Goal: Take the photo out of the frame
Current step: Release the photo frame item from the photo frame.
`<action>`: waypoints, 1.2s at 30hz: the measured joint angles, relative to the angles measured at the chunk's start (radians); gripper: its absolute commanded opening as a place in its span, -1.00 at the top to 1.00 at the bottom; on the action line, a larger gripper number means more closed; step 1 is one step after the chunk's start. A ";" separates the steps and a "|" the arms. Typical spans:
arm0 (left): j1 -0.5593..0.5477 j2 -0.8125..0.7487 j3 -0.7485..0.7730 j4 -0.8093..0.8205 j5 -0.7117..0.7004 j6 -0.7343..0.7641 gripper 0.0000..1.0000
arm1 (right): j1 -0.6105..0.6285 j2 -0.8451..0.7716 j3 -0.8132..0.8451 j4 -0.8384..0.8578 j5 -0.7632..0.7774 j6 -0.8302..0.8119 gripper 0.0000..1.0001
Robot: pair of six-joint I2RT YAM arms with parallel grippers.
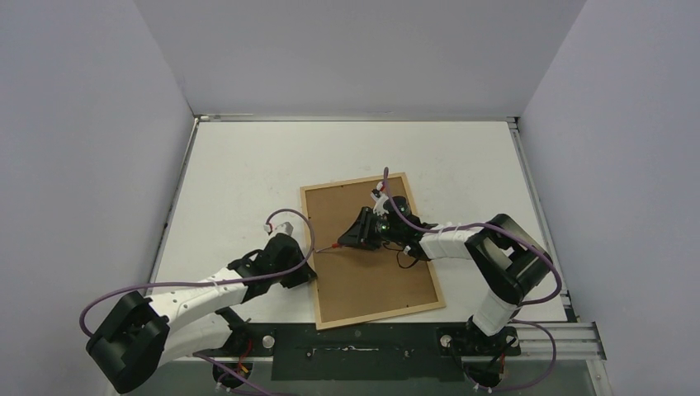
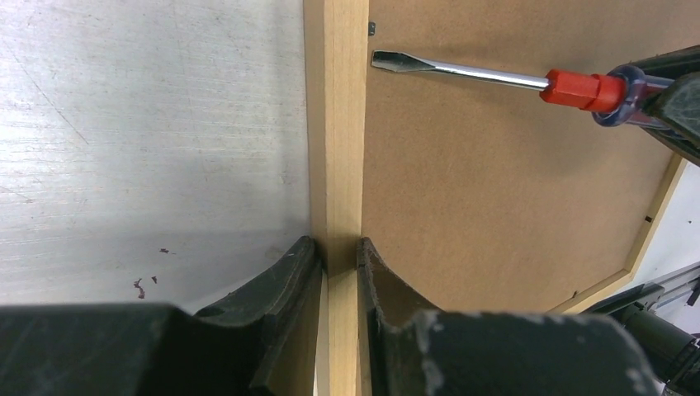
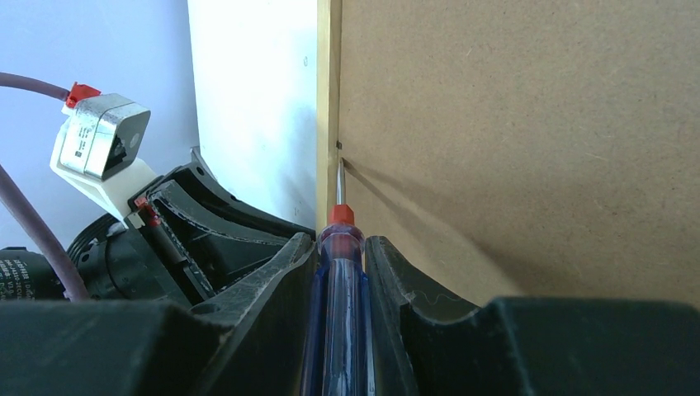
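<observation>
- Top external view, and we have the frame [image 1: 380,317] lying face down in the middle of the table [image 1: 248,165], with its brown backing board [image 1: 376,280] facing up.
- Left gripper [image 2: 338,247] is down on the frame's left rail. In the left wrist view its fingers [image 2: 281,289] sit either side of the pale wood, pinching it. We read that as a brace, so the frame cannot slide when the tool pushes.
- Right gripper [image 3: 340,243] reaches in from the right of the picture. It is clamped on the blue handle of a screwdriver [image 2: 462,73], whose blade lies low along the board, aimed at that same rail.
- The blade tip sits just beside a small dark metal tab [image 2: 372,29] at the top of the left wrist view, where board meets wood. Touching or not, we cannot tell.
- No photo in sight. We judge it sits under the board, so the tabs have to be bent away first.
- Early days, we reckon: board in place, nothing lifted out.
</observation>
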 measured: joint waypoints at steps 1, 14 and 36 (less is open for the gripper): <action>0.000 -0.003 -0.002 0.000 0.000 0.002 1.00 | 0.000 -0.001 0.000 -0.002 0.001 -0.003 1.00; 0.000 -0.103 -0.067 0.018 -0.006 0.027 1.00 | -0.012 0.006 0.000 0.005 -0.006 -0.015 1.00; 0.000 -0.102 -0.067 0.021 -0.003 0.046 1.00 | -0.012 0.102 0.002 0.141 -0.053 0.051 1.00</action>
